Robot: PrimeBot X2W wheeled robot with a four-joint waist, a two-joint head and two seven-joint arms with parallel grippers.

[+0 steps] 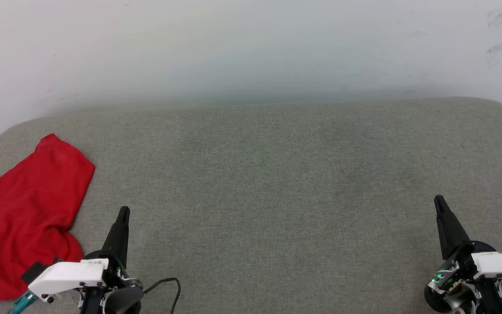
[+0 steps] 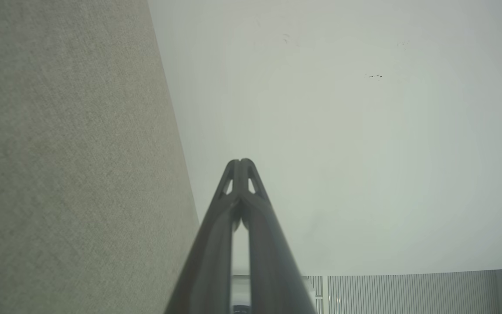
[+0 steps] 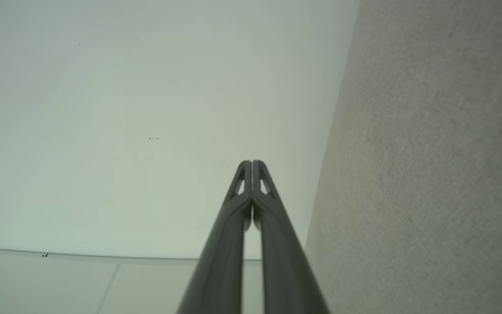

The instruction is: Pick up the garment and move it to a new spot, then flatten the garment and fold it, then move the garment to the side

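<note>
The garment (image 1: 24, 213) is a bright red cloth lying crumpled at the left end of the grey cushioned surface (image 1: 268, 183), reaching past the left edge of the head view. My left gripper (image 1: 123, 212) hovers just right of it, near the front edge, fingers pressed together and holding nothing. In the left wrist view the same shut left gripper (image 2: 240, 162) points at a pale wall. At the lower right of the head view my right gripper (image 1: 439, 200) is shut and empty. The right wrist view shows my right gripper (image 3: 251, 163) tips touching.
A pale wall (image 1: 251, 48) rises right behind the grey surface. A black cable (image 1: 168, 285) loops near my left wrist. The surface has rounded corners at back left and back right.
</note>
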